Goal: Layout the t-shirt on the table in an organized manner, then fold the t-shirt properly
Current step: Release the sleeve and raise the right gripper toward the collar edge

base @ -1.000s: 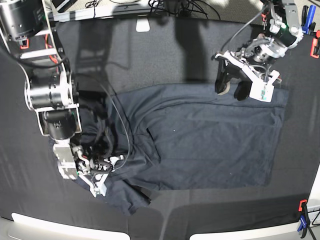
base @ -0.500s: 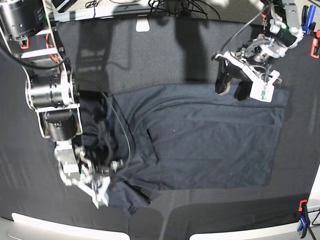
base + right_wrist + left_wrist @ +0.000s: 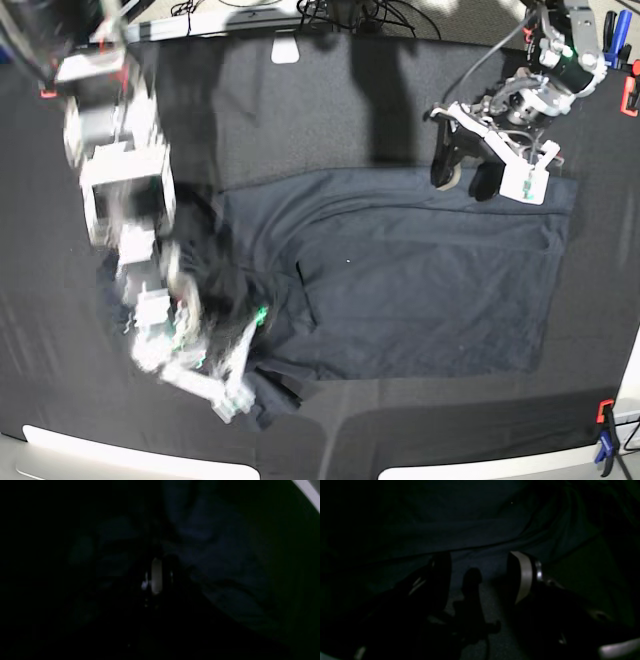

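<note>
As before, left end effector (image 3: 466,176) hovers (right blurred).

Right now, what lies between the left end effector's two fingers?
In the left wrist view, the left end effector stands open; between its fingers shows the t-shirt edge, with bare table beyond it.

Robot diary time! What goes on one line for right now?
left claw: open, at t-shirt far edge | right claw: blurred, at bunched end | stage: laying out

Left end effector (image 3: 480,577) — jaws spread — hovers over the t-shirt (image 3: 475,527).
</note>
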`<state>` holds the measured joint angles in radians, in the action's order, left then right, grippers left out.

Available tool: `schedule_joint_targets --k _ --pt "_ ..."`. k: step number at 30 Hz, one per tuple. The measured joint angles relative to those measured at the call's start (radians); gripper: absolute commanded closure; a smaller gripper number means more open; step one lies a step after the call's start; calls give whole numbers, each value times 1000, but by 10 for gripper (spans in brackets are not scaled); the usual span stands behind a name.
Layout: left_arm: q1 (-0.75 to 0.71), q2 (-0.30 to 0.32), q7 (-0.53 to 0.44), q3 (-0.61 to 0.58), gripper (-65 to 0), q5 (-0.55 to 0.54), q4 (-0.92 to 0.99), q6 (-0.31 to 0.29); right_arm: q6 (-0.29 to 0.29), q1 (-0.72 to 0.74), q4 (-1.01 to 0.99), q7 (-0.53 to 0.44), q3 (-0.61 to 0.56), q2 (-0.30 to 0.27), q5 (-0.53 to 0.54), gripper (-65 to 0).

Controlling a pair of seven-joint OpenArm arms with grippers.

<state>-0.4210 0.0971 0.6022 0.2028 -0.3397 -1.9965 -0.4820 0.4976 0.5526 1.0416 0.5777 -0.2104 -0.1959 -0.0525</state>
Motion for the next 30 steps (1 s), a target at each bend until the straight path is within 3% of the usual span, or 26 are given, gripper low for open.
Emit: schedule_joint_targets --k 7,14,20,28,30 --pt "0 2 0 0 -320 0 0 0 2 -273 406 23 -5 -37 32 0" --pt "0 2 0 0 -320 0 0 0 3 -528 684 34 -4 -45 46 0" --pt "3 2 0 0 -320 0 0 0 3 -660 809 33 -4 -46 51 0" --pt "3 3 0 0 -320 0 0 0 3 -715 825 31 -4 -45 52 0" --pt "3 3 0 0 -320 0 0 0 3 -713 825 31 -3 -45 53 -74"
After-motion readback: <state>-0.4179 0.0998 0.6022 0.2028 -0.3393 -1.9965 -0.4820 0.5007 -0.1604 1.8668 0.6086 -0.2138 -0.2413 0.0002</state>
